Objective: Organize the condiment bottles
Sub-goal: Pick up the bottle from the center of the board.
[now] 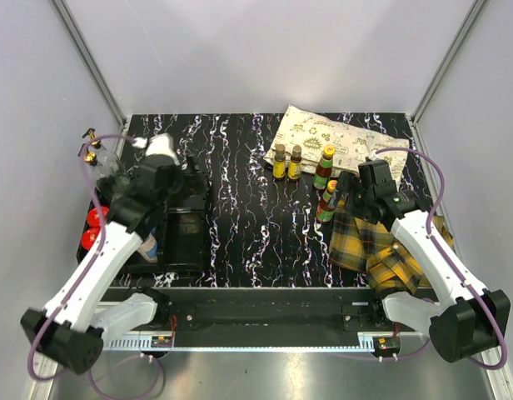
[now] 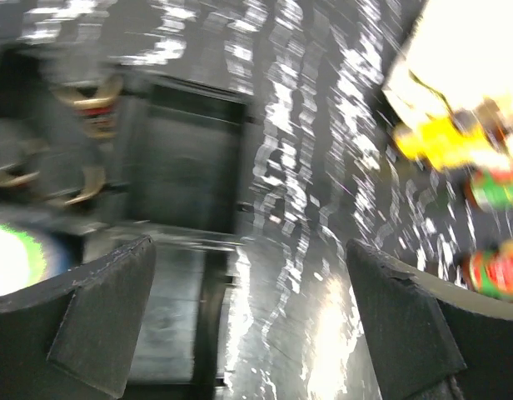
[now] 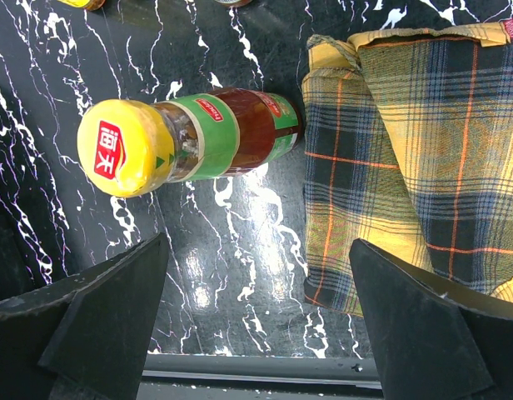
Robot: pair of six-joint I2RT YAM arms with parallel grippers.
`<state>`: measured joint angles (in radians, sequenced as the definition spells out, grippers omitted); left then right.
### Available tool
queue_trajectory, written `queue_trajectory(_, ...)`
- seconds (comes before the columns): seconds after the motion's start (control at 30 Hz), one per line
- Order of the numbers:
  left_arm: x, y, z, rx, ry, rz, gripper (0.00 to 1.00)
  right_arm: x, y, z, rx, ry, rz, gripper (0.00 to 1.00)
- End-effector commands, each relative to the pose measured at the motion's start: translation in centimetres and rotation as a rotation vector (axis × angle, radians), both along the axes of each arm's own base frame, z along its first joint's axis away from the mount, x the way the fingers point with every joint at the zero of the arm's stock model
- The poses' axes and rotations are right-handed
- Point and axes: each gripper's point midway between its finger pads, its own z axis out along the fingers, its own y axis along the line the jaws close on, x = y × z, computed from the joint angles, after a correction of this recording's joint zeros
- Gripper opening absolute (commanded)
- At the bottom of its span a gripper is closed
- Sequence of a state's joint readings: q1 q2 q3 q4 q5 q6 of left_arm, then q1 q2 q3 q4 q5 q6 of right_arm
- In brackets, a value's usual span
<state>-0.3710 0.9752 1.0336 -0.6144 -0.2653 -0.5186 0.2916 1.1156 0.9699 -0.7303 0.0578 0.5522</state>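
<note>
Tool state: the right tool is spreading its fingers wide and gripping nothing. The left tool is likewise gaping with nothing between its fingers, though its view is blurring badly.
Nearest bottle: a yellow-capped sauce bottle is sitting just beyond the right tool's fingertips, outside the gap. Its base is lying right at the left edge of the plaid cloth, and I cannot tell whether the two are touching.
Long axis: from overhead the bottle seems to be standing upright on the worktop. In the right wrist view its length is running crosswise, cap toward one finger and base toward the other.
Nearer arm: the right arm is hovering beside the plaid cloth, next to this bottle. The left arm is working well left of the cloth.
Other bottles: two yellow bottles and a green-labelled bottle are standing behind the plaid cloth, at the printed pouch.
Tray: the black compartment tray is lying well left of the plaid cloth, with the red-lidded jars at its left side.
Coming move: the right tool is probably needing to advance and perhaps roll, so that the fingers are closing across the bottle's body, not along it.
</note>
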Motion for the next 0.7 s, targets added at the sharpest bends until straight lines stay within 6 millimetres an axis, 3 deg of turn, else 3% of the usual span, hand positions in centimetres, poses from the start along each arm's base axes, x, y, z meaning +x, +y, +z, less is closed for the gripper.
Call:
queue_trajectory(0.0,2.7,-5.6,5.5,-0.004,-0.182,-0.204,0.99,0.4,0.2,1.5,0.030,-0.046,-0.006,1.00)
queue_trajectory(0.3,6.1,-14.7,5.6,0.034,-0.213,-0.461,0.99,0.8,0.3,2.6,0.037,-0.068,-0.004,1.00)
queue_trajectory(0.43,9.0,-18.6,4.0,0.043,-0.174,-0.517,0.98,0.7,0.3,3.1,0.042,-0.079,-0.003,1.00)
queue_trajectory(0.67,13.6,-22.8,1.9,0.057,-0.142,-0.545,0.95,0.4,0.4,2.6,0.048,-0.060,0.000,1.00)
